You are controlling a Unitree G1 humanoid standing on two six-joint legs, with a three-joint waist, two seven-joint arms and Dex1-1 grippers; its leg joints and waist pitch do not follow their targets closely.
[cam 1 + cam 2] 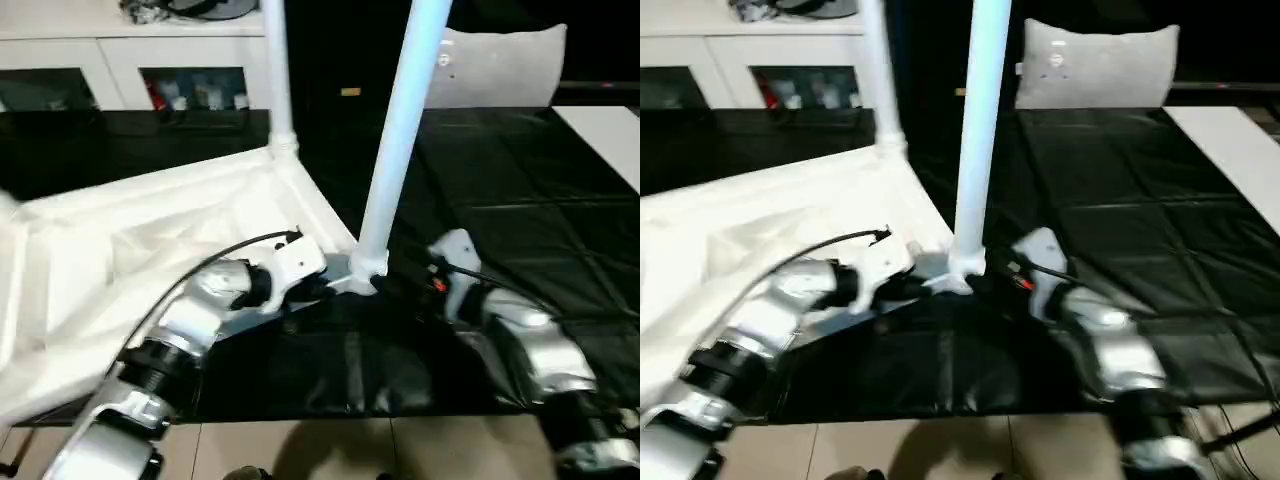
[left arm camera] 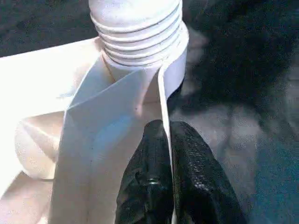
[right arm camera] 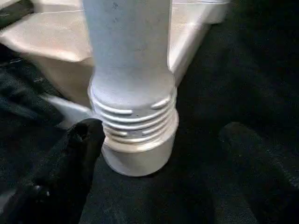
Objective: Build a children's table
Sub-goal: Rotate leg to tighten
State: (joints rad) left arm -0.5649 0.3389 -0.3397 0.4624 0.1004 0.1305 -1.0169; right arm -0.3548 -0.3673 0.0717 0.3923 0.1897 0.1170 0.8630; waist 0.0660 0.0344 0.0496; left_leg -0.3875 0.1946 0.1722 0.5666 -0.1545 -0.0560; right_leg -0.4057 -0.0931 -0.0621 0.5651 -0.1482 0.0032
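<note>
The white tabletop (image 1: pixel 130 260) lies upside down on a black mat, ribbed side up. One white leg (image 1: pixel 278 80) stands in its far corner socket. A second leg (image 1: pixel 400 130) stands upright in the near corner socket, and its threaded base (image 3: pixel 135 121) shows ridges above the socket. My left gripper (image 2: pixel 166 133) is shut on the tabletop's thin rim right beside that socket (image 2: pixel 140 42). My right gripper (image 3: pixel 161 130) is open, with one black finger (image 3: pixel 79 154) on each side of the leg's base.
A white cabinet with glass doors (image 1: pixel 130 60) stands at the back left. A grey cushion (image 1: pixel 500 65) lies behind the mat (image 1: pixel 520 180), and a white surface (image 1: pixel 605 130) sits at the far right. Tiled floor (image 1: pixel 400 450) runs along the mat's front edge.
</note>
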